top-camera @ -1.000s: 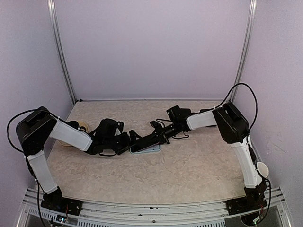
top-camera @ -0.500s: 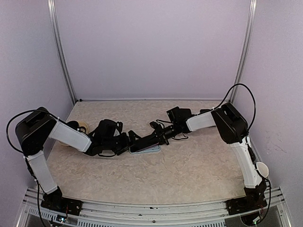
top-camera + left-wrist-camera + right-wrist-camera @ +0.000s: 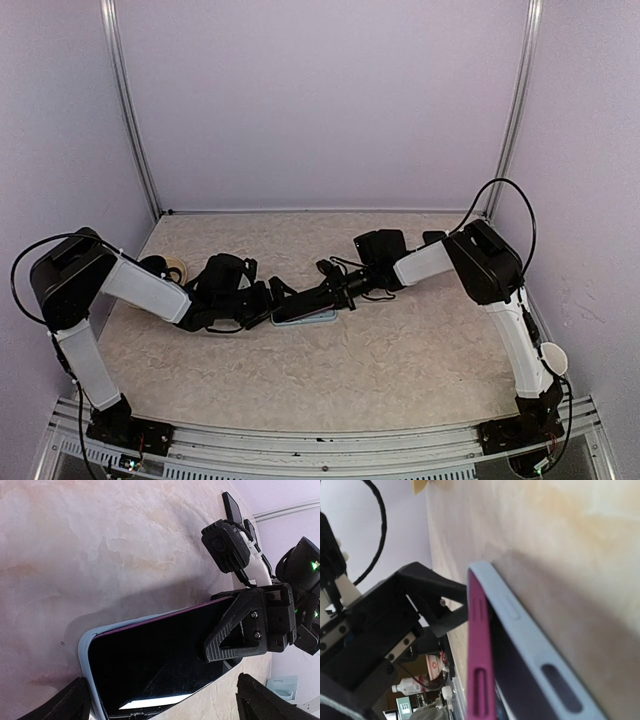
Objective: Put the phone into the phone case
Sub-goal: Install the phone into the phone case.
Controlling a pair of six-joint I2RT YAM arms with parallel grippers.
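Sitting partly in the case (image 3: 84,655) mid-frame, the phone (image 3: 150,665) is held by its end in the closed right hand (image 3: 225,635); left hand (image 3: 283,296) fully open.

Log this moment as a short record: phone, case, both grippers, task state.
phone: dark screen up, magenta edge, lying in the case
case: pale blue-grey, flat on the table
right gripper: closed on the phone's right end, gripping it
left gripper: open wide, straddling the case's end; contact unclear
task state: one long magenta edge stands above the case wall, so apparently not fully seated
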